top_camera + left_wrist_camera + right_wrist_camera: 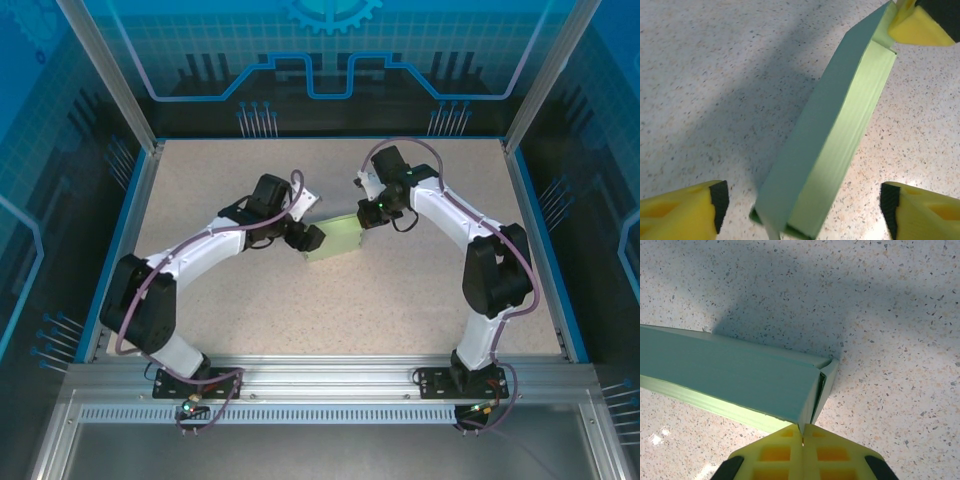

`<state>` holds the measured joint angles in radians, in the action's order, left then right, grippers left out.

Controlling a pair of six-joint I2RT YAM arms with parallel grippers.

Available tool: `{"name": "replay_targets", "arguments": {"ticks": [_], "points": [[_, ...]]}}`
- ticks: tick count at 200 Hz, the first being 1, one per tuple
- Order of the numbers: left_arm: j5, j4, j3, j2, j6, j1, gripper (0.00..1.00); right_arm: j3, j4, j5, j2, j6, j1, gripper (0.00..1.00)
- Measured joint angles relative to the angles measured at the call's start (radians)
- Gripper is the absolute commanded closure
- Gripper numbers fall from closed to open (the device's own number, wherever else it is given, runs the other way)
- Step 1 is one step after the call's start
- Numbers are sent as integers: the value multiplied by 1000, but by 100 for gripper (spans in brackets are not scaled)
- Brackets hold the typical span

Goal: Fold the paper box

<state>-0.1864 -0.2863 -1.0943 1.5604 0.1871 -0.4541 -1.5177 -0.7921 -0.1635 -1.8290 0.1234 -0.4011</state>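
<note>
The paper box point(336, 241), pale mint-green and folded into a long shallow shape, sits mid-table between both arms. In the left wrist view the paper box point(840, 125) runs diagonally. My left gripper point(800, 210) is open, its yellow fingers point(680, 212) wide on either side of the box's near end without touching it. At the box's far end the right gripper's fingers point(915, 25) pinch the card. In the right wrist view my right gripper point(802, 432) is shut on the corner edge of the paper box point(730, 377), whose end flap stands slightly ajar.
The speckled tabletop point(250, 300) is bounded by a blue rim point(120, 250) and dark blue, patterned side walls. The left arm point(190, 260) reaches in from the left and the right arm point(480, 240) from the right, with their grippers point(312, 238) point(372, 213) at the box's two ends.
</note>
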Motion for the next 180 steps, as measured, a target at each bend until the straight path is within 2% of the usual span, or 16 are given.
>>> {"name": "replay_targets", "arguments": {"ticks": [34, 82, 139, 180], "points": [[26, -29, 21, -37, -56, 0, 46, 0, 0, 0, 0, 0, 0, 100], [50, -67, 15, -32, -82, -2, 66, 0, 0, 0, 0, 0, 0, 100], [79, -72, -10, 21, -84, -2, 81, 0, -3, 0, 0, 0, 0, 100], [93, -67, -10, 23, -99, -4, 84, 0, -4, 0, 0, 0, 0, 100]]}}
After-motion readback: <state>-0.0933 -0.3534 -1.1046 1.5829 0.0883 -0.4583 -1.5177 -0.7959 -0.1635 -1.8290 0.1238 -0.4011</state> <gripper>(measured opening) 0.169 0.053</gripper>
